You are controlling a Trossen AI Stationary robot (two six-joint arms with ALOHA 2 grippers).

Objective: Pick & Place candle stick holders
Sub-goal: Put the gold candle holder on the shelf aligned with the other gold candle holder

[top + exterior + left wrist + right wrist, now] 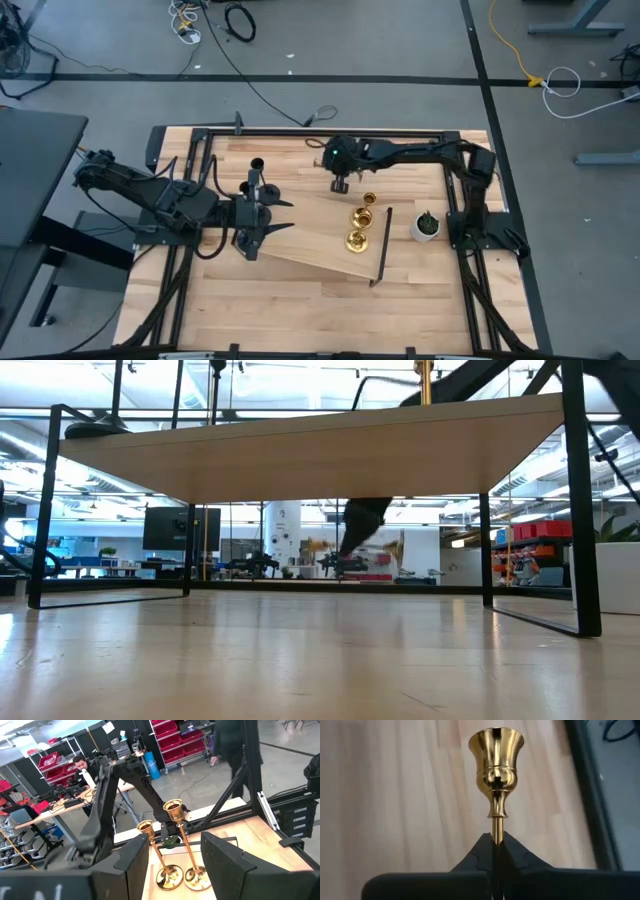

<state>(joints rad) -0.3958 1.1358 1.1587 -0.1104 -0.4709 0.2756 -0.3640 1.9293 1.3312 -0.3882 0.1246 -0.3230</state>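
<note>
Spreading across the middle of the high view, the wooden surface [300, 310] is carrying a raised light-wood board [320, 240] on thin black bar legs, and this board is holding most of what is visible: two gold candle stick holders are standing upright in a short row near its right end, one [369, 199] farther from the viewer's edge and one [356, 239] nearer, all just beside the board's black bar handle [381, 247]. A small white pot with a green plant [426, 226] is sitting on the surface just right of the board, and it is holding only the plant. The right arm is reaching in from the right, and the right pincer [340, 184] is hanging low over the surface beyond the far edge of the board, a little left of the gold row. In the right wrist view its fingers [517, 854] are pressing together on the thin stem of another gold candle stick holder [496, 760], gripping just below the cup, which is rising upright past the fingertips. The left pincer [277, 215] is resting at the board's left end with its jaws standing apart and nothing between them, while a black candle stick holder [257, 166] is standing just beyond it.
</note>
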